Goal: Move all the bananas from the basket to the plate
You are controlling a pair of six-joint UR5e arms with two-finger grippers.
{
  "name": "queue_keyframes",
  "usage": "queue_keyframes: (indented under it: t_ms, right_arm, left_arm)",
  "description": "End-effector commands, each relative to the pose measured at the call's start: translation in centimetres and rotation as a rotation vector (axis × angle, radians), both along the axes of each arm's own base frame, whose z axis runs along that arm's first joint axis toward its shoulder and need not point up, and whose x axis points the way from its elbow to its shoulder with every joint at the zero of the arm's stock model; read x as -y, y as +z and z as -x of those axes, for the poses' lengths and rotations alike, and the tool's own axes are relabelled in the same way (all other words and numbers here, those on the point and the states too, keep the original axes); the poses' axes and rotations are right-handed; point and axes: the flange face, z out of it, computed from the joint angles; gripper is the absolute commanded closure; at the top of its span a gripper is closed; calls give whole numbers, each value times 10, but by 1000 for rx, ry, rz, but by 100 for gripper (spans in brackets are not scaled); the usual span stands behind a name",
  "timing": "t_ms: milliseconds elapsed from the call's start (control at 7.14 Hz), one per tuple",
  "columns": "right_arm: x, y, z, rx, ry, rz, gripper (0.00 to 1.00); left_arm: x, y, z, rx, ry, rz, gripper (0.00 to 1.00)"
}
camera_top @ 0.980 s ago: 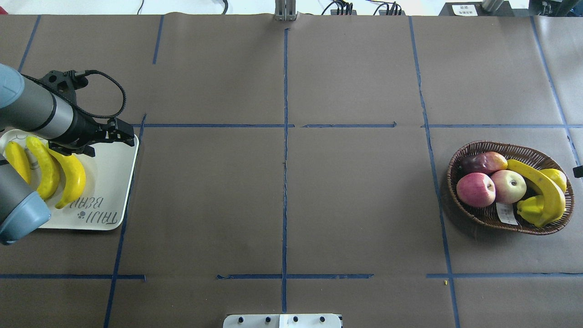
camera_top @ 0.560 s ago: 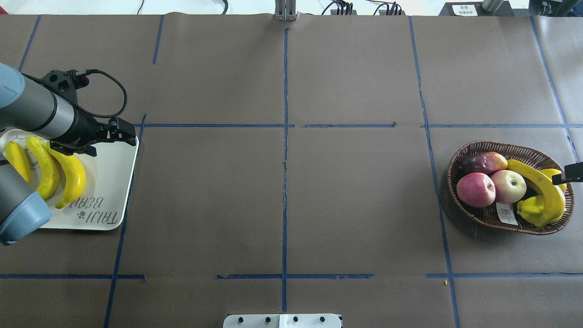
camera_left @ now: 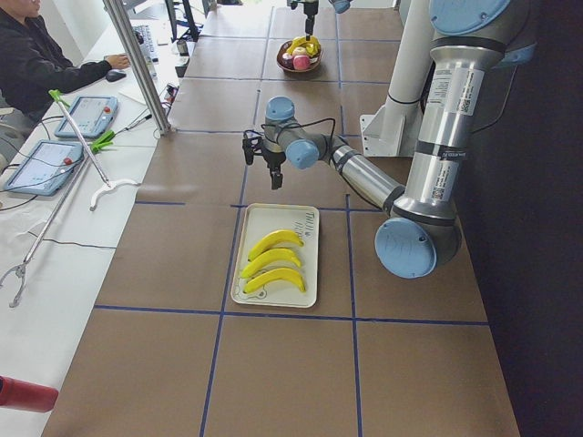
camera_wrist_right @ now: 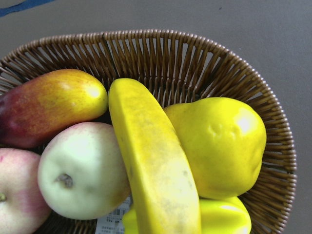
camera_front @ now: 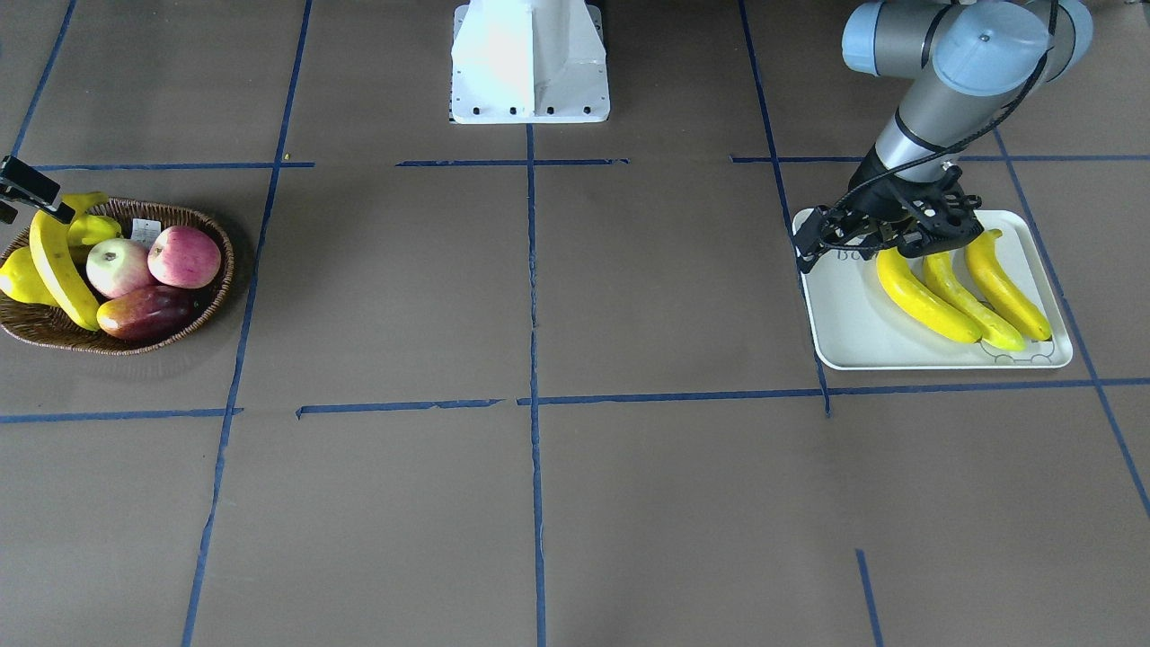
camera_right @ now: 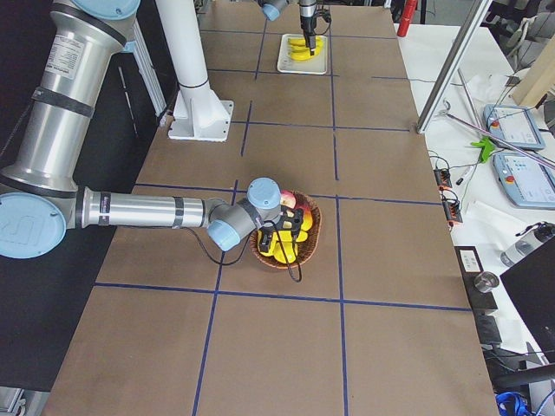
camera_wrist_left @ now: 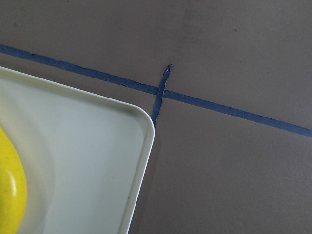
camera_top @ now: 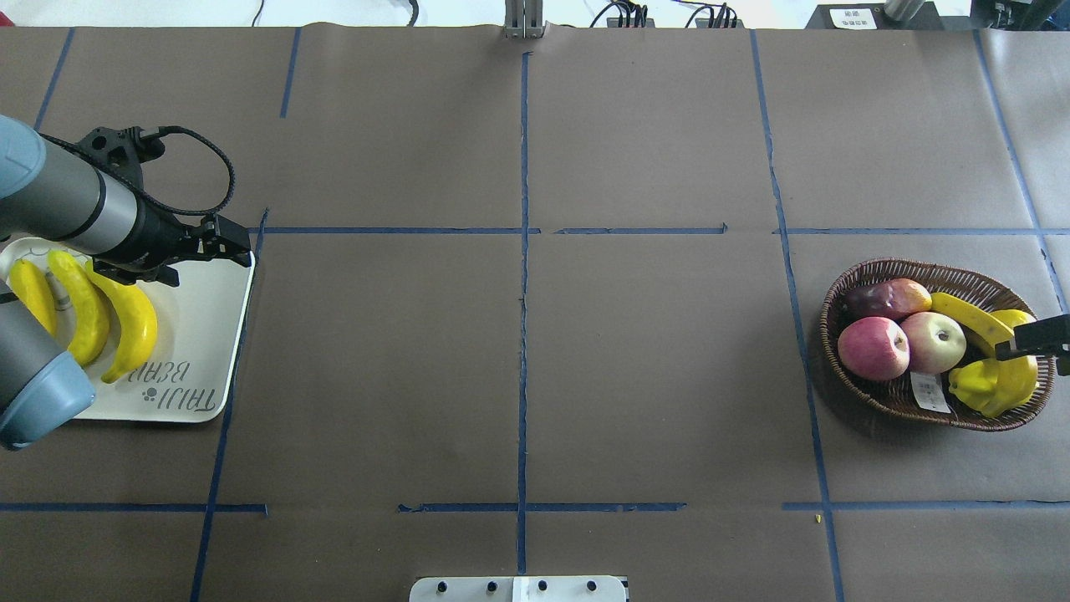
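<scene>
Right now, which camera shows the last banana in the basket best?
Right wrist-mounted: the banana fills the frame, between apple and pear. Overhead has the right gripper across it; front-facing shows it small at the edge; side views show it tiny.

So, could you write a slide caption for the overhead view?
Three bananas lie on the plate by the left claw; the right claw hovers over the basket's last banana.

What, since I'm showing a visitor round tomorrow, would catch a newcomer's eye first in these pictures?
Most striking are the three bananas lying side by side on the white plate on the robot's left, with the left gripper over a corner of the plate. On the opposite side, the wicker basket holds one last banana among apples, and the right gripper hovers over it.
</scene>
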Motion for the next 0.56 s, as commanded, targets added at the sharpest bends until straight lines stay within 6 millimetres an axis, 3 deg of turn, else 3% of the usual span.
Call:
queue_keyframes:
  t_ms: [0,140,280,420]
  right_arm:
    - [1,2,7,-5,-14,-5,54]
    - [1,0,7,2,-21,-12,89]
    - [1,-6,6,20,-22,-45,100]
    - [-6,-11,-4,47,-10,-93,100]
  left_arm:
    - [0,-1,0,-1,-1,-1,0]
    - [0,0,0,0,1,-1,1]
    - [0,2,-1,4,1,1,1]
    - [0,1,-1,4,0,-1,0]
